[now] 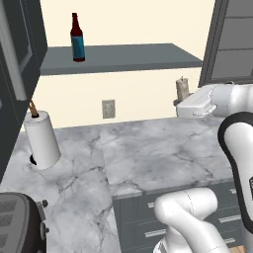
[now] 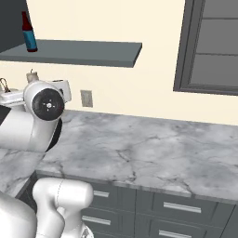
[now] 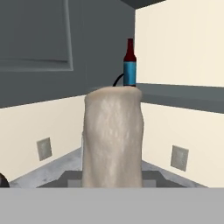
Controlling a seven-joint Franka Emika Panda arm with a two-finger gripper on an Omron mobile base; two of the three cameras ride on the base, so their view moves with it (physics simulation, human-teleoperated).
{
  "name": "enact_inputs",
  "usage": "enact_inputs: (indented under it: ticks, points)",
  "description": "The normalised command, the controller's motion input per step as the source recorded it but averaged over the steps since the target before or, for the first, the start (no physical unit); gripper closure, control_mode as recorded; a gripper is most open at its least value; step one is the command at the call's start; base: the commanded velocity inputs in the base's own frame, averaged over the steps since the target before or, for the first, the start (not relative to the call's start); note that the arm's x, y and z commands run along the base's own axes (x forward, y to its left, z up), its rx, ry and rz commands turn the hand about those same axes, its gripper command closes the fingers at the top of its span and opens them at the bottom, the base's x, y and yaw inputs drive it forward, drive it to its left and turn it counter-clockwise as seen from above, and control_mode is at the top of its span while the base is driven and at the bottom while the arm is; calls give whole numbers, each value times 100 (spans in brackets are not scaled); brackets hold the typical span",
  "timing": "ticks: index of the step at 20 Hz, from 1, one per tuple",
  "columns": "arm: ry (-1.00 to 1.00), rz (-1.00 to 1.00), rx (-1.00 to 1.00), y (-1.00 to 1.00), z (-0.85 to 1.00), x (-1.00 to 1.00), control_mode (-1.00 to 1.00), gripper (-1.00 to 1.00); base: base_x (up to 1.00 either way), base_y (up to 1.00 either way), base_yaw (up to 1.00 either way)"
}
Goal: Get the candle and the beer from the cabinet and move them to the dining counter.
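The candle [image 1: 182,88], a short beige cylinder with a dark wick, stands upright in my gripper [image 1: 180,101], which is shut on it in the air above the marble wall counter and below the cabinet's right end. Up close in the hand view, the candle [image 3: 113,135] rises between the fingers. In the right base view the candle [image 2: 31,76] pokes up behind my white hand. The beer [image 1: 77,38], a dark bottle with a blue label, stands upright on the left part of the cabinet [image 1: 128,57], a grey shelf board, far left of my gripper. The dining counter is out of view.
A white paper-towel roll [image 1: 42,139] stands at the left of the marble wall counter [image 1: 148,148], and a dark toaster [image 1: 20,222] sits at the near left. A wall socket [image 1: 108,108] lies under the shelf. A tall dark unit [image 1: 17,74] flanks the left, a grey window [image 2: 211,46] the right.
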Motion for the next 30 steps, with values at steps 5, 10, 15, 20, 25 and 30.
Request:
enact_inputs:
  ticks: [5,10,15,20,25,30]
  points:
    - [0,0,0,0,0,0,-100,100,0,0,0]
    - [0,0,0,0,0,0,100,100,0,0,0]
    - [0,0,0,0,0,0,100,100,-1,0,0]
    - [0,0,0,0,0,0,100,100,-40,-8,-3]
    - [0,0,0,0,0,0,100,100,-64,-21,-7]
    - [0,0,0,0,0,0,100,100,-63,-27,-7]
